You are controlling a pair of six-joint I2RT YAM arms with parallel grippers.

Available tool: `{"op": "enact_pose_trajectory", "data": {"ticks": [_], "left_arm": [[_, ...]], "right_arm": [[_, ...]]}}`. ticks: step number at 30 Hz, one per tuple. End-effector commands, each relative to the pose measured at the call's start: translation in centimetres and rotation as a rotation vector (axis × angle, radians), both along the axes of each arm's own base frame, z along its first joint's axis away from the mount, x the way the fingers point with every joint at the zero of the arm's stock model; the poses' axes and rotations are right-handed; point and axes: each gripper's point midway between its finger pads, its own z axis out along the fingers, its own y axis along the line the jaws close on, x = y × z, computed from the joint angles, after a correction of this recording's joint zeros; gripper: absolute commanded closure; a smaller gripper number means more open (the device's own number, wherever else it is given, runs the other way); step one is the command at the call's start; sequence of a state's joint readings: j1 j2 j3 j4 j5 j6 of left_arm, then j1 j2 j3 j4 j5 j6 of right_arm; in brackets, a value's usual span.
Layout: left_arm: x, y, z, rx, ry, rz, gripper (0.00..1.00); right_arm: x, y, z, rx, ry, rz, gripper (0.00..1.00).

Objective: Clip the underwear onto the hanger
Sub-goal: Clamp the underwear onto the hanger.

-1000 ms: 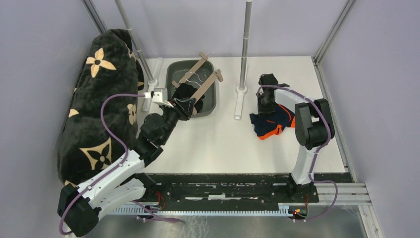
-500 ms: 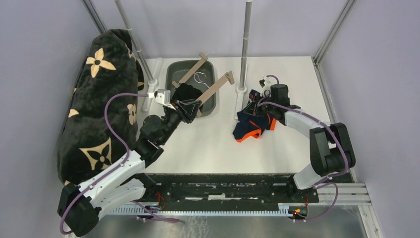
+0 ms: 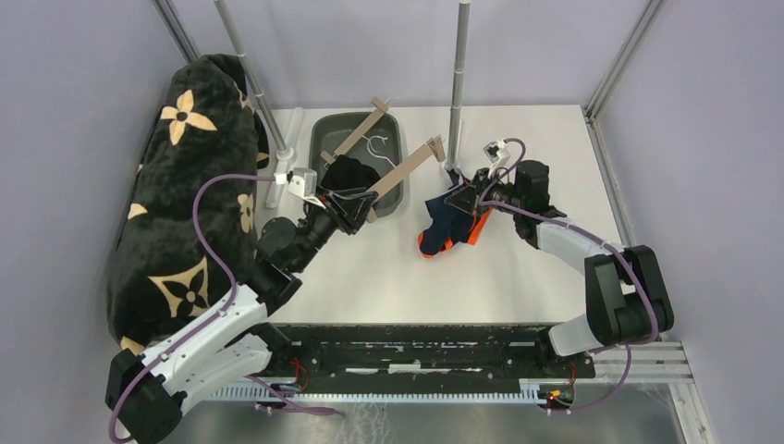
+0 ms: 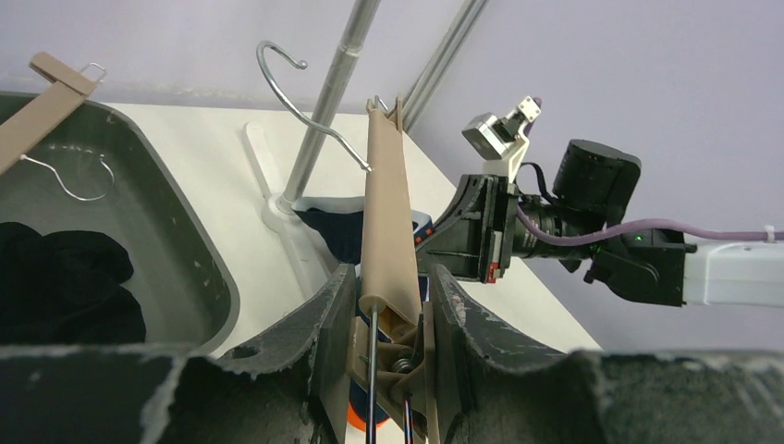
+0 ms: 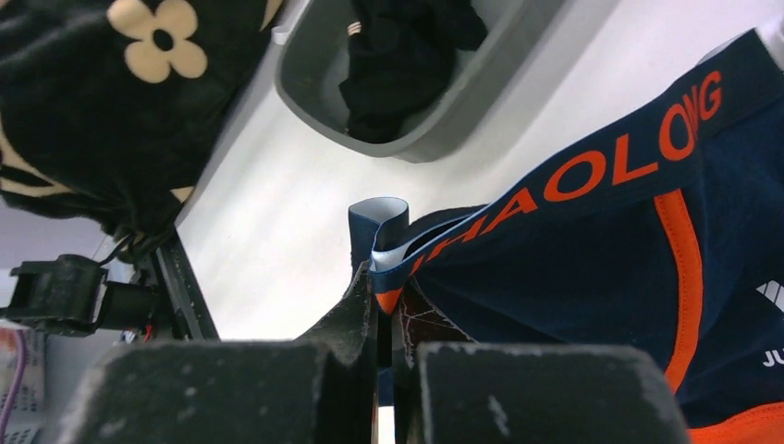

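Note:
My left gripper (image 3: 354, 205) is shut on the clip at the near end of a tan hanger (image 3: 407, 166). The hanger's bar slants up and to the right over the bin's edge. In the left wrist view the hanger (image 4: 388, 213) runs away from between the fingers (image 4: 324, 324), its wire hook at the top. My right gripper (image 3: 465, 197) is shut on the waistband of the navy and orange underwear (image 3: 444, 222), which hangs just right of the hanger's far end. In the right wrist view the underwear (image 5: 601, 268) is pinched at its waistband corner in the gripper (image 5: 388, 287).
A grey bin (image 3: 319, 139) at the back holds a second hanger (image 3: 361, 129) and a black garment (image 3: 347, 174). A black plush blanket with tan flowers (image 3: 176, 203) fills the left side. Two upright poles (image 3: 457, 83) (image 3: 250, 74) stand at the back.
My right arm has swung left across the table, carrying the underwear up to the hanger's far end. The left gripper has turned the hanger's far end to the right.

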State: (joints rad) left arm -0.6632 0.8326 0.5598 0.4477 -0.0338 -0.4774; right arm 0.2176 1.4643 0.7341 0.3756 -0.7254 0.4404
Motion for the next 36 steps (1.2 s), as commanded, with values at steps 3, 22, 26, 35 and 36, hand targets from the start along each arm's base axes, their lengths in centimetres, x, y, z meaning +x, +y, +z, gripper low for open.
{"op": "enact_pose_trajectory", "data": {"ticks": [3, 22, 26, 35, 36], "left_arm": [[-0.8, 0.2, 3.0, 0.024, -0.097, -0.028, 0.97], [4.1, 4.3, 4.6, -0.283, -0.049, 0.083, 0.97], [5.0, 3.8, 4.5, -0.317, -0.043, 0.07, 0.97], [6.7, 2.8, 2.8, -0.349, 0.013, 0.056, 0.97], [6.9, 2.8, 2.4, -0.35, 0.02, 0.06, 0.96]], "right_arm": [[1.0, 1.6, 3.8, 0.087, -0.102, 0.147, 0.99], [3.0, 1.8, 9.2, 0.411, -0.162, 0.311, 0.99], [2.4, 2.5, 9.5, 0.453, -0.154, 0.355, 0.99], [0.1, 5.7, 7.4, 0.36, -0.109, 0.406, 0.99], [-0.2, 6.0, 6.8, 0.333, -0.097, 0.405, 0.99]]}}
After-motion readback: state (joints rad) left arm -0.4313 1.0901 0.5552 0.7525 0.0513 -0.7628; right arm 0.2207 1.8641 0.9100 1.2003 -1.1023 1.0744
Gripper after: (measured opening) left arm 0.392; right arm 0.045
